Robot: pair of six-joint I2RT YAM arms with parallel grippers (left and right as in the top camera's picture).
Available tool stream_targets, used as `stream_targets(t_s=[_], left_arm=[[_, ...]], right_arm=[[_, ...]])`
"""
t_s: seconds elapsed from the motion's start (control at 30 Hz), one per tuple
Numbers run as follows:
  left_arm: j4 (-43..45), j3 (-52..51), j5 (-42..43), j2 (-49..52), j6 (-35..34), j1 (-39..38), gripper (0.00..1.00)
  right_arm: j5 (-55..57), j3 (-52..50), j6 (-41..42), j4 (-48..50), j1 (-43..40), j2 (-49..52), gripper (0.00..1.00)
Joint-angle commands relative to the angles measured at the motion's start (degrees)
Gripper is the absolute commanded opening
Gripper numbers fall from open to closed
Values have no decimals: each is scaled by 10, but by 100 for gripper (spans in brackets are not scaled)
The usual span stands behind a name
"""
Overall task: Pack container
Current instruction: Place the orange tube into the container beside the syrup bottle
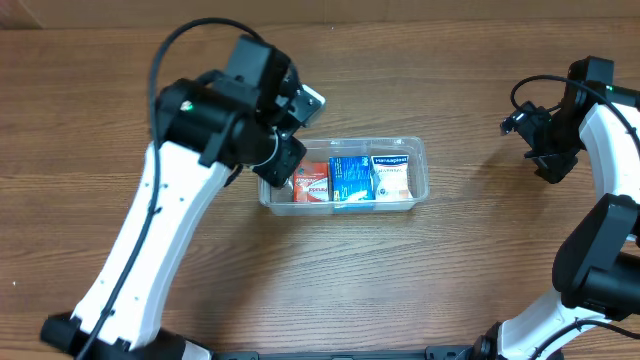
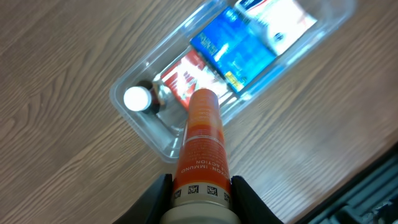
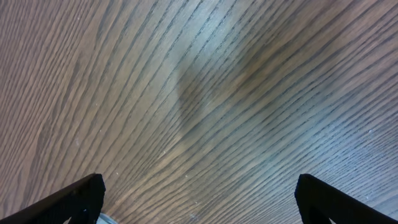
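Note:
The clear plastic container [image 1: 416, 150] lies mid-table and holds a red box [image 1: 312, 182], a blue box [image 1: 350, 178] and a white-and-blue box [image 1: 392, 175]. In the left wrist view the container [image 2: 134, 118] also holds a small dark bottle with a white cap [image 2: 135, 99] at its left end. My left gripper [image 2: 200, 193] is shut on an orange tube [image 2: 201, 140], held above the container's left end, over the front rim. My right gripper [image 3: 199, 199] is open and empty over bare wood at the far right of the table [image 1: 545, 150].
The wooden table [image 1: 450, 280] surrounds the container. My left arm [image 1: 200, 130] covers the container's left end in the overhead view. My right arm stands along the right edge.

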Motion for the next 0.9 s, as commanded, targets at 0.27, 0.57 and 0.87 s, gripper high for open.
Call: stream_targets(t_s=[0.27, 0.57, 0.87], left_arm=[[-21, 0, -58, 134, 9, 8, 26], [-11, -1, -54, 186, -6, 33, 26], [10, -3, -52, 236, -6, 38, 27]], right_arm=[[-2, 0, 2, 3, 1, -2, 100], [-2, 0, 2, 3, 1, -2, 100], [-2, 0, 2, 3, 1, -2, 100]])
